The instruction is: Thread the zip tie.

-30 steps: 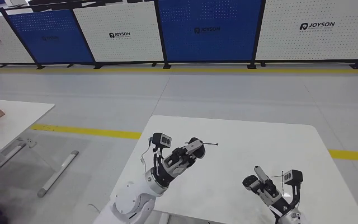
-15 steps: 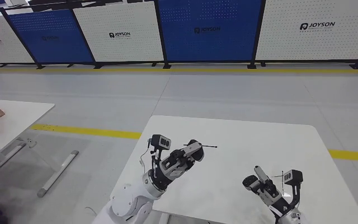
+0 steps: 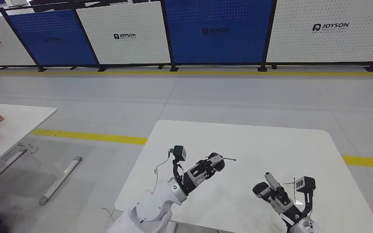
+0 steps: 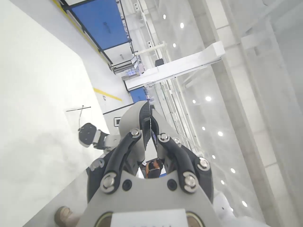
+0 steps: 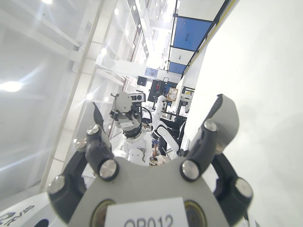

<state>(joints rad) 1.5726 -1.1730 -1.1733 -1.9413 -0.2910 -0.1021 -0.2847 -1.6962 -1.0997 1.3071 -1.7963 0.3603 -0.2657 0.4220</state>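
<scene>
Presenting a thin black plastic zip tie (image 3: 229, 158) clamped in the left hand (image 4: 149, 112); next the spread-open right hand (image 5: 157, 102) should catch its tip.

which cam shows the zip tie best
The top view: the zip tie sticks out as a thin black line from the left tool. Left wrist view: shut fingers, tie hard to tell; right wrist view: too small to tell.
</scene>
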